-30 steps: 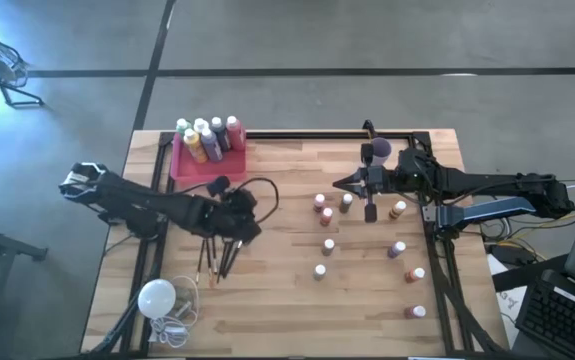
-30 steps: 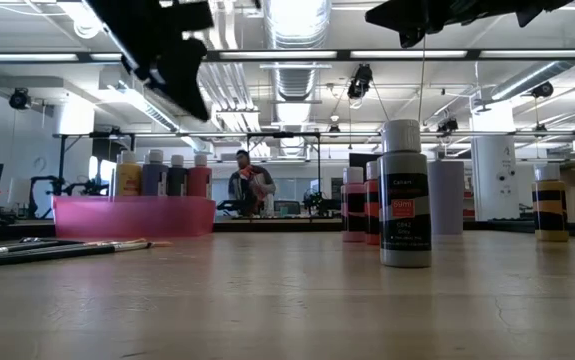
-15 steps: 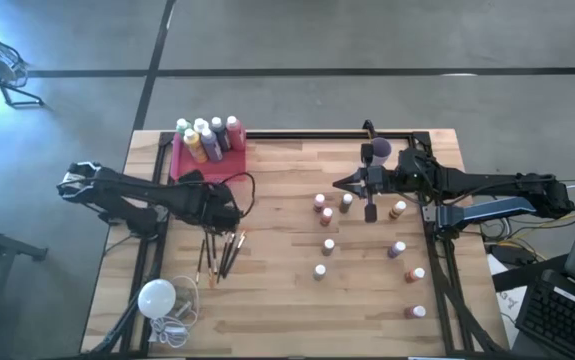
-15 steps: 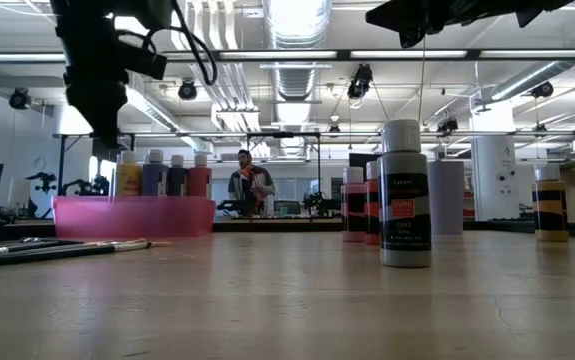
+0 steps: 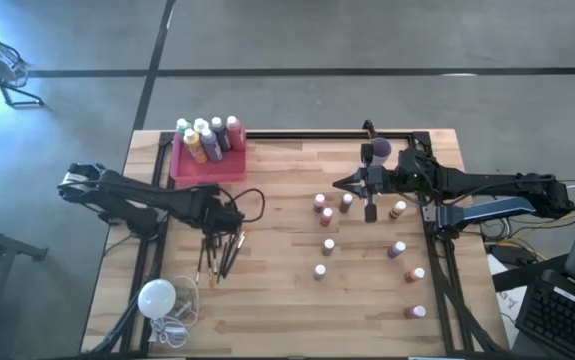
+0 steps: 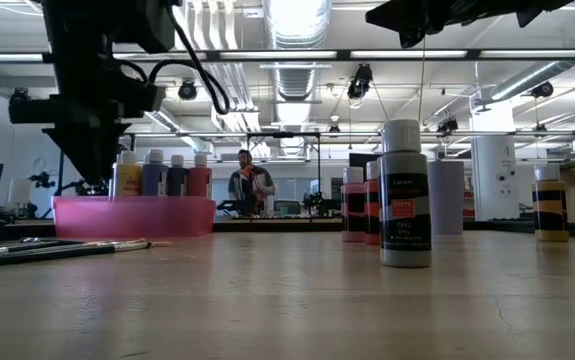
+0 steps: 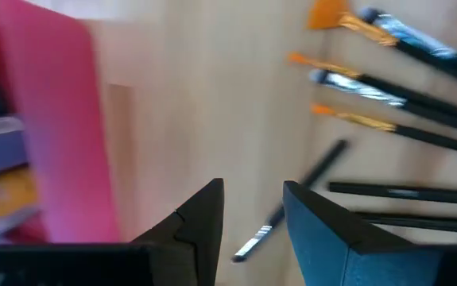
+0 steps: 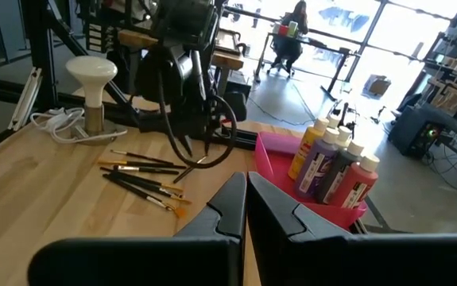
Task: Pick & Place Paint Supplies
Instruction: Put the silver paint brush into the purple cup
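Several thin dark paintbrushes lie flat on the wooden table near its left front, also seen in the left wrist view as brushes with orange bristles. My left gripper hangs just over their far ends, pointing down, open; one brush lies on the table below the gap. A pink tray at the far left holds several white-capped paint bottles. Small bottles stand scattered right of centre. My right gripper is shut and held level high above them.
A white round bulb with its coiled cord sits at the near left corner. A black frame runs along the table's edges. Bare wood lies between the brushes and the small bottles. A person sits far off in the room.
My left gripper has sunk toward the brushes, tipping from a slant to point almost straight down and rolling about its own line. The brushes, bottles and my right arm have kept still.
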You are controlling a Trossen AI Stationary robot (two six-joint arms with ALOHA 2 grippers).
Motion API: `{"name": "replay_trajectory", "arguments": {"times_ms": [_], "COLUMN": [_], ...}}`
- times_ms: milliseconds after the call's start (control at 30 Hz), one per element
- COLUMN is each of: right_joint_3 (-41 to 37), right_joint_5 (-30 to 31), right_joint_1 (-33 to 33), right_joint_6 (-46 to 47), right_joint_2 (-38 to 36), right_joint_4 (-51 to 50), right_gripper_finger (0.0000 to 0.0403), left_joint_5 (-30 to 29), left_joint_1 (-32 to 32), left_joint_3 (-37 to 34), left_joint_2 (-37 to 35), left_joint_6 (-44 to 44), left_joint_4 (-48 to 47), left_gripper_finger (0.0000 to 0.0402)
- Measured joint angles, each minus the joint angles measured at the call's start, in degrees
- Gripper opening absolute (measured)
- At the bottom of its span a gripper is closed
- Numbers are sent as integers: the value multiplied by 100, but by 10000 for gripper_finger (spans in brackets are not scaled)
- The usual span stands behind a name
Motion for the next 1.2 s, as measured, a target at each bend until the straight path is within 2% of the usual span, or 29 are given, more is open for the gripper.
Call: {"name": "replay_trajectory", "arguments": {"times_ms": [167,300,467,767,1033,1200], "right_joint_3": [0,-11,-15,-26,-44,-44], "right_joint_5": [-1,0,0,-13,-13,-13], "right_joint_1": [0,0,-1,0,-1,0], "right_joint_6": [8,22,7,25,26,24], "right_joint_2": [0,0,0,0,0,0], "right_joint_4": [1,0,7,51,166,166], "right_gripper_finger": [8,8,8,8,8,8], "left_joint_5": [466,474,596,676,943,1127], "left_joint_1": [-3,6,12,303,705,948], "left_joint_3": [-40,-186,-489,-1098,-1098,-1068], "left_joint_2": [0,0,0,4,16,62], "left_joint_6": [-269,-292,-272,153,247,231], "left_joint_4": [-70,-625,-781,-407,-337,60], "left_gripper_finger": [138,138,138,138,138,138]}}
